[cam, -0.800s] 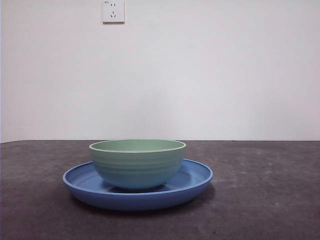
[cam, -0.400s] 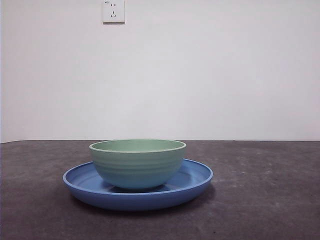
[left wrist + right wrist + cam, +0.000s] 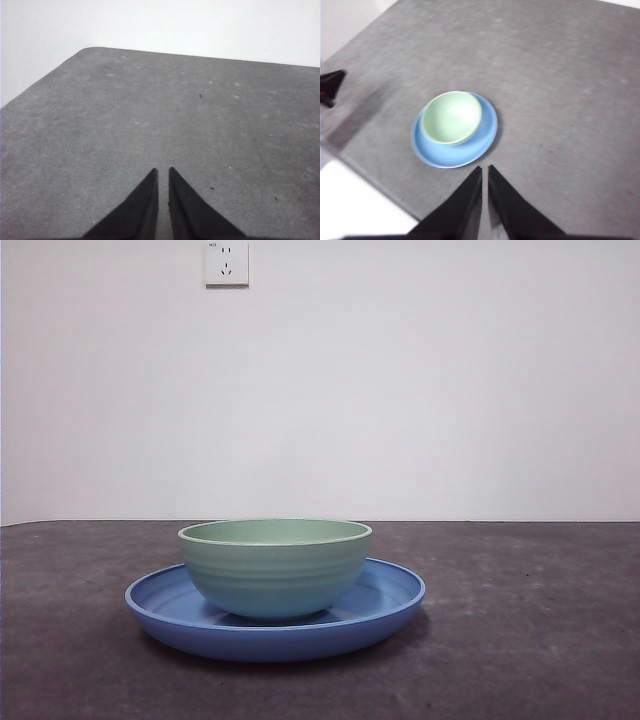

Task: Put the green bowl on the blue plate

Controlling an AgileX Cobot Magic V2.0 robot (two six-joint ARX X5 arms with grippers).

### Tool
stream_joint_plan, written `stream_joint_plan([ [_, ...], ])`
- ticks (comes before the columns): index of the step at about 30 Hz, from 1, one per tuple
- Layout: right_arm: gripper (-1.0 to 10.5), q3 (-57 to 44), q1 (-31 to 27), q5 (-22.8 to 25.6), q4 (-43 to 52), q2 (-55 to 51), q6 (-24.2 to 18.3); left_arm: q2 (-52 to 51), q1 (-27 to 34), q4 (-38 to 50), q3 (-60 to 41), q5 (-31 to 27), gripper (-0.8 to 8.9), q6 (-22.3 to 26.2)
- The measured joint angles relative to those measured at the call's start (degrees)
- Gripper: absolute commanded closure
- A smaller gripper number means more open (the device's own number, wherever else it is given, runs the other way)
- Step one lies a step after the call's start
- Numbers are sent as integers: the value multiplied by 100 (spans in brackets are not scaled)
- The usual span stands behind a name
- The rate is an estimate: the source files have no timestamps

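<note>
The green bowl point(image 3: 275, 565) stands upright inside the blue plate point(image 3: 385, 600) on the dark grey table. It sits a little off the plate's centre in the right wrist view, where the bowl point(image 3: 452, 116) and the plate point(image 3: 482, 135) lie well below and beyond my right gripper point(image 3: 484, 169). The right gripper is shut and empty, held high above the table. My left gripper point(image 3: 162, 171) is shut and empty over bare table, away from the bowl and plate. Neither gripper shows in the front view.
The table's edge point(image 3: 365, 172) runs close to the plate in the right wrist view. A dark tip of the other arm point(image 3: 331, 86) shows at that view's side. A wall socket point(image 3: 227, 262) hangs on the white wall behind.
</note>
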Motion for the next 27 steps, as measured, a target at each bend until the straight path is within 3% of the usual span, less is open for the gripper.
stream_joint_plan([
  [3,929,-345,-505,-133,79,-157,-26,0,0,2,0,0,781,0],
  [5,929,-857,-999,-133,614,-424,-136,0,0,0,0,0,781,0],
  [14,929,-4599,-2758,-105,4975,-2494,-610,0,0,0,0,0,781,0],
  [20,929,-6981,-3187,492,6920,-3493,-879,0,0,0,0,0,781,0],
  [27,929,-8441,-3314,581,7298,-4409,-944,0,0,0,0,0,781,0],
])
